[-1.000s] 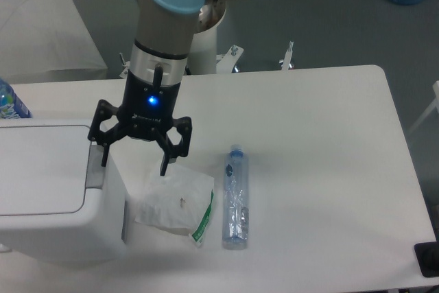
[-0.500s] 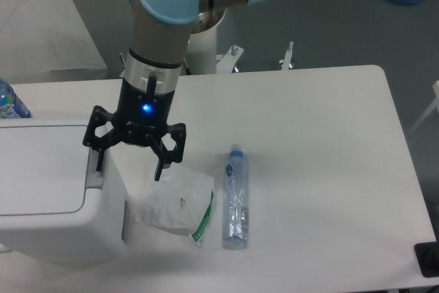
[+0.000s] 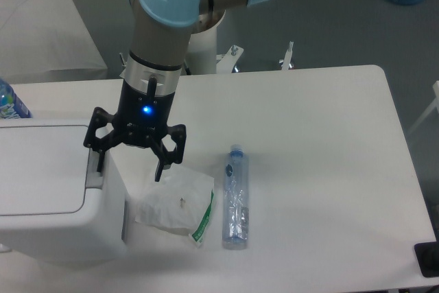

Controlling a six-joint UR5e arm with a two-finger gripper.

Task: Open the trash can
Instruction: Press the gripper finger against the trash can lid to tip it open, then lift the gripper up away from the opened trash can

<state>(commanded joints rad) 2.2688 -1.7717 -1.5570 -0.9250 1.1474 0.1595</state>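
The trash can (image 3: 48, 190) is a large boxy white bin at the left front of the table, its flat lid shut. Its grey push tab (image 3: 94, 168) sits at the lid's right edge. My gripper (image 3: 129, 170) hangs open and empty over the bin's right edge. Its left fingertip (image 3: 99, 166) is right at the grey tab; I cannot tell whether it touches. Its right fingertip (image 3: 159, 173) is high above the plastic bag.
A thin white plastic bag with a green strip (image 3: 177, 200) lies right of the bin. A clear plastic bottle (image 3: 235, 197) lies beside it. Another bottle (image 3: 9, 101) stands at the far left behind the bin. The white table (image 3: 322, 156) stretches to the right.
The gripper moved slightly left and down a second ago, bringing its left finger to the grey tab. It has held still over the last half second.
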